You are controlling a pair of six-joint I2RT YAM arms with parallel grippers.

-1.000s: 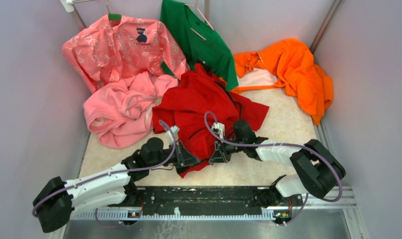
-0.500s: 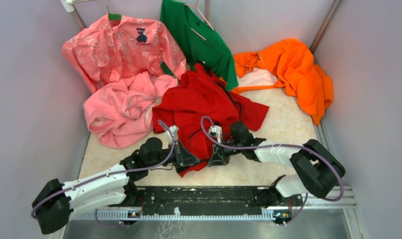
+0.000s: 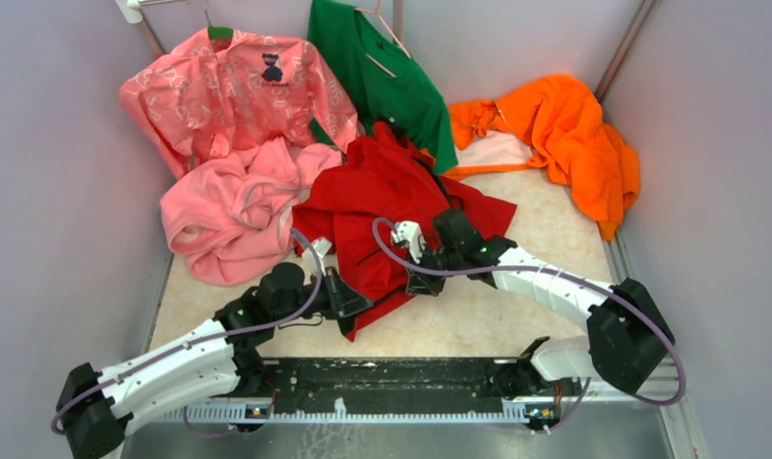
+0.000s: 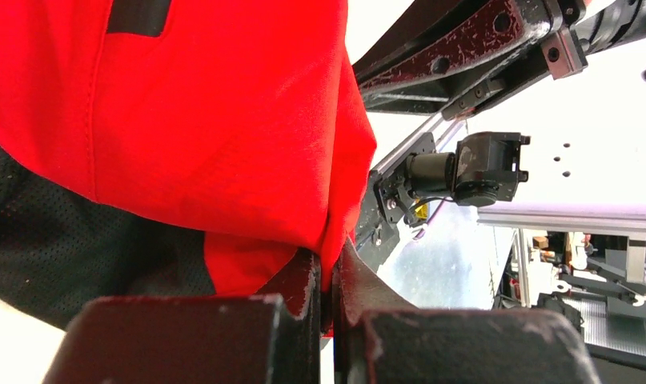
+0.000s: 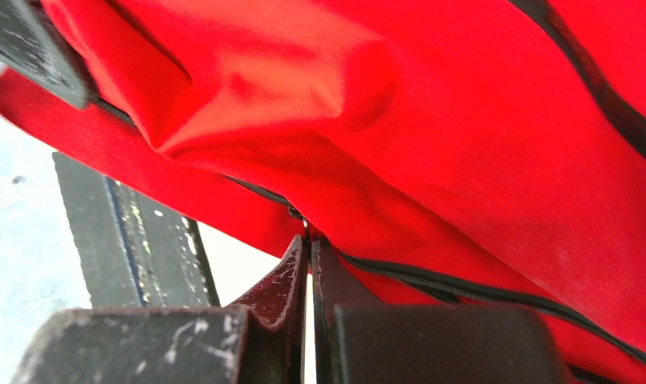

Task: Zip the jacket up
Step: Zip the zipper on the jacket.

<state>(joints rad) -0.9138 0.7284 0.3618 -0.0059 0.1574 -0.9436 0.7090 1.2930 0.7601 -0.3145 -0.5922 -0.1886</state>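
Left gripper clamped shut on jacket hem; right gripper pinched closed on the zipper (slider, probably). Track runs far-right from your right fingers.

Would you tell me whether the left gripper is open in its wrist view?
No, the left gripper is pinched shut on a fold of the jacket.
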